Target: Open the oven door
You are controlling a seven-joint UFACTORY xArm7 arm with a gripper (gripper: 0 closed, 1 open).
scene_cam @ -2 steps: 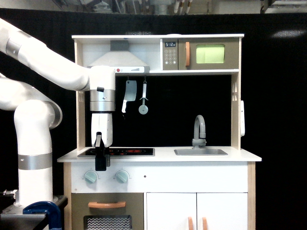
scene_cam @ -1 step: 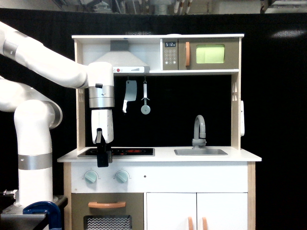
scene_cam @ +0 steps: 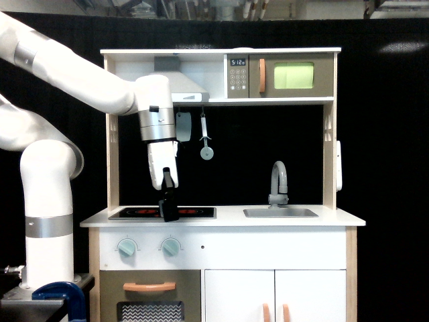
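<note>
White rounded arm links [scene_cam: 47, 201], silver-grey joint bands, silver wrist ring, black end effector [scene_cam: 169, 208] below white housing.

Exterior view. The gripper [scene_cam: 169, 213] hangs before the hob [scene_cam: 191, 212] at the worktop's [scene_cam: 348, 219] left end; its dark fingers merge into one shape, so the jaw gap cannot be told. The wrist covers the toy cleaver's handle and the range hood's [scene_cam: 188, 88] left side. The arm's [scene_cam: 60, 64] upper link is cut off by the left edge. The lower door [scene_cam: 151, 302] and white cupboard doors [scene_cam: 275, 298] are cut off by the bottom edge. The keypad's [scene_cam: 237, 76] digits are too small to read.
</note>
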